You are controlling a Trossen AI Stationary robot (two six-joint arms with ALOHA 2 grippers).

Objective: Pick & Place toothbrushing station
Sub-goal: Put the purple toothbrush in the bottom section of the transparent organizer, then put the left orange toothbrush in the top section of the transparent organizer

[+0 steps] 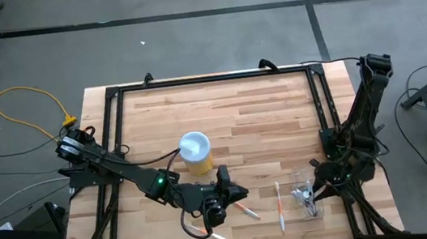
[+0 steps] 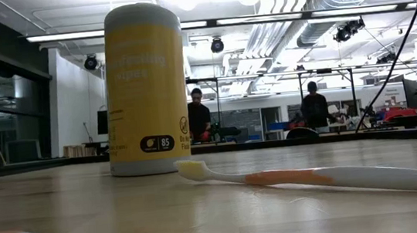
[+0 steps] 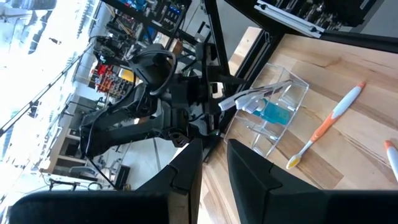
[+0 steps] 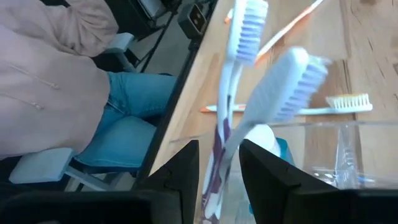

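Observation:
A clear plastic holder (image 1: 304, 194) stands at the table's near right. Two toothbrushes (image 4: 249, 25) (image 4: 292, 81) stand in it, heads up and leaning, beside a white-capped bottle (image 3: 273, 113). My right gripper (image 4: 219, 146) is open at the holder, a finger on either side of the handles without touching them. Loose toothbrushes lie flat on the table: an orange one (image 1: 280, 207), one (image 1: 247, 209) by my left gripper, and one (image 1: 211, 234) at the near edge. My left gripper (image 1: 234, 189) hovers open at centre front, with nothing between its fingers (image 3: 186, 168).
A yellow wipes canister (image 1: 195, 153) stands upright just beyond my left arm, and it is also in the low view (image 2: 147, 88). A seated person (image 4: 56, 81) is close to the table's near edge by the holder. Bare wood lies across the far half (image 1: 236, 100).

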